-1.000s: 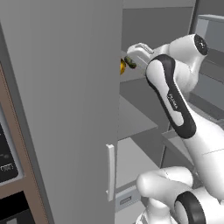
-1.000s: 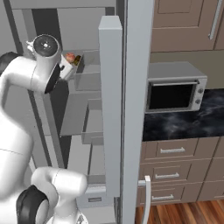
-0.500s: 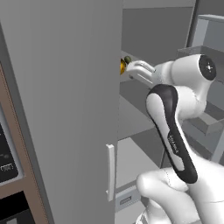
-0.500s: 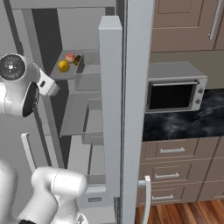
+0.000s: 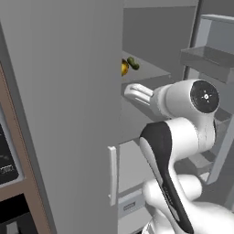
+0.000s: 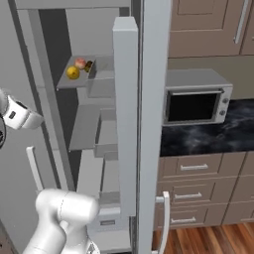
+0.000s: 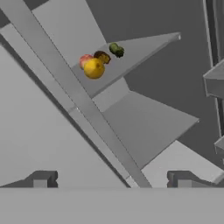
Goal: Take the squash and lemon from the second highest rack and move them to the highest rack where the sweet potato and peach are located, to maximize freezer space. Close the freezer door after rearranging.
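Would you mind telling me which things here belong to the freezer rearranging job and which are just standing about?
Job:
lemon
squash
peach
sweet potato
highest rack
second highest rack
freezer door
open gripper

Just about:
microwave
drawers

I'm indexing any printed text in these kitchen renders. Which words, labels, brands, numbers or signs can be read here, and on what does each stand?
None can be read.
The microwave front shows no legible brand or numbers.
The dark appliance panel at the left edge of the left base view carries small pale marks, too blurred to read.
The freezer door is plain grey.
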You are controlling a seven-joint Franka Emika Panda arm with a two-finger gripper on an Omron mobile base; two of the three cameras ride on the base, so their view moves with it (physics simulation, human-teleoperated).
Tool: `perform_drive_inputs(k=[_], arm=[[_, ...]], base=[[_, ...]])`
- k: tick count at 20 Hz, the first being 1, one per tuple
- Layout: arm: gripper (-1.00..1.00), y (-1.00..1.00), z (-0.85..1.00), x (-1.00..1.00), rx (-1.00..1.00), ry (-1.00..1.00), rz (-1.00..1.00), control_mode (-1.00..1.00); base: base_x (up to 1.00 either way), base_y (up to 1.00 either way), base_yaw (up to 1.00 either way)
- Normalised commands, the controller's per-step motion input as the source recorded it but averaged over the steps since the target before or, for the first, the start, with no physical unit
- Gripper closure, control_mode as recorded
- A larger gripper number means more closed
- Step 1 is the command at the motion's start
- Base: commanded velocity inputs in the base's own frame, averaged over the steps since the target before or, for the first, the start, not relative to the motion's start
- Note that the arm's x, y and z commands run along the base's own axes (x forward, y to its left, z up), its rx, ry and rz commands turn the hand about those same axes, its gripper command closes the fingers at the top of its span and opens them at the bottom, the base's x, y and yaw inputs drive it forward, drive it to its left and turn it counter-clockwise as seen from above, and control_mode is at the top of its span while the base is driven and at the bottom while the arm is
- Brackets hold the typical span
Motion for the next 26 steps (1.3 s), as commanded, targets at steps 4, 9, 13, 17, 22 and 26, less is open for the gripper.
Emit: perform_drive_inputs(k=[4,9,13,17,22,26], arm=[[-1.0,0.0,0.0,0.0,0.0,0.0,0.0,1.0],[-1.0,0.0,0.0,0.0,0.0,0.0,0.0,1.0],[-1.0,0.0,0.0,0.0,0.0,0.0,0.0,1.0],[-1.0,0.0,0.0,0.0,0.0,0.0,0.0,1.0],[-1.0,0.0,0.0,0.0,0.0,0.0,0.0,1.0],[-1.0,0.0,0.0,0.0,0.0,0.0,0.0,1.0]], base=[[-1.0,-0.37,-0.21],[-0.54,-0.89,-0.17],[-0.28,-1.0,0.0],[-0.32,-1.0,0.02],[-0.09,-1.0,0.18],[0.21,-0.93,0.5]])
